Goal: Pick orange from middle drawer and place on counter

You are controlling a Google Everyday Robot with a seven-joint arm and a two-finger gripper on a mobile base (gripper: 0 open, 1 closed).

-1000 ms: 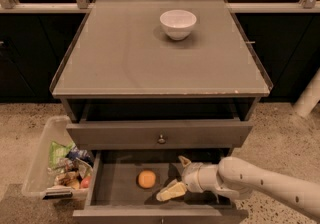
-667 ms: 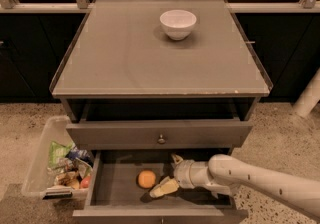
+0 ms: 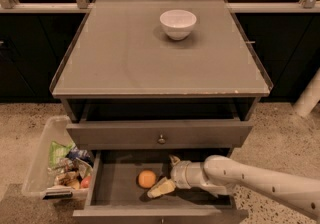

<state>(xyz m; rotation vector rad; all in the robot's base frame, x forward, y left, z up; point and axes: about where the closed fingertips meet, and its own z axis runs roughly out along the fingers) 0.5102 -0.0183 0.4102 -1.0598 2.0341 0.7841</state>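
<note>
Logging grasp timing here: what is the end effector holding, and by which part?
Nothing yet. The end effector is open inside the middle drawer, beside the orange, which lies on the drawer floor.

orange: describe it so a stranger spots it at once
Under the grey counter, look in the open middle drawer. The orange lies on its floor beside the open gripper, round and bigger than the red fruit in the clear bin.
</note>
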